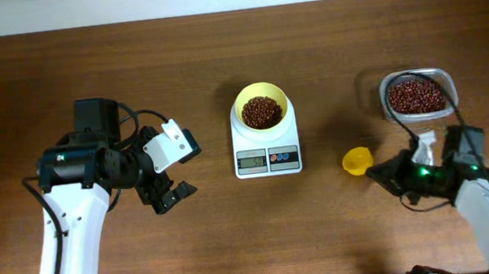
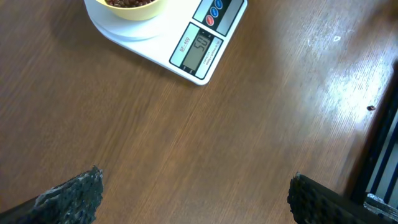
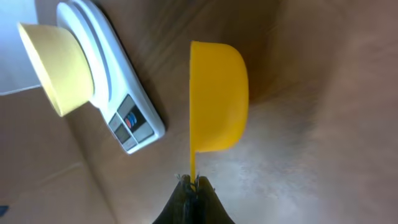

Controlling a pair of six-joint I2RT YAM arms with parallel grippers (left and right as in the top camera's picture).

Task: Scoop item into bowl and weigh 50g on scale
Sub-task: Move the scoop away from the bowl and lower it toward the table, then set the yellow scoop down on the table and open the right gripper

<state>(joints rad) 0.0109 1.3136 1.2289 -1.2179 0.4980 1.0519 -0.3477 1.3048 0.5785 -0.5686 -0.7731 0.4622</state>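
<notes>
From overhead, the bowl [image 1: 281, 97] sits on the scale [image 1: 266, 144] well to the left of the right gripper [image 1: 374, 170], and holds a mound of beans [image 1: 261, 111]. That gripper pinches the handle of the scoop [image 1: 357, 159], which looks empty. The tub [image 1: 384, 97] of remaining beans lies just beyond it. The left gripper [image 1: 171, 196] hangs spread and empty, with the scale off to its right and bare table [image 1: 236, 237] all around.

In the left wrist view, the fingers are wide apart over bare wood. The scale's display ahead of them appears to read 50, though the digits are small. If so, the weighing looks done and only parking the scoop is left.

In the right wrist view, the jaws are pressed together on the thin scoop handle, the cup straight ahead of them. Scale and bowl stand clear to the upper left. There is open tabletop below the scoop for setting it down, though the scale's corner is the nearest edge to mind.
</notes>
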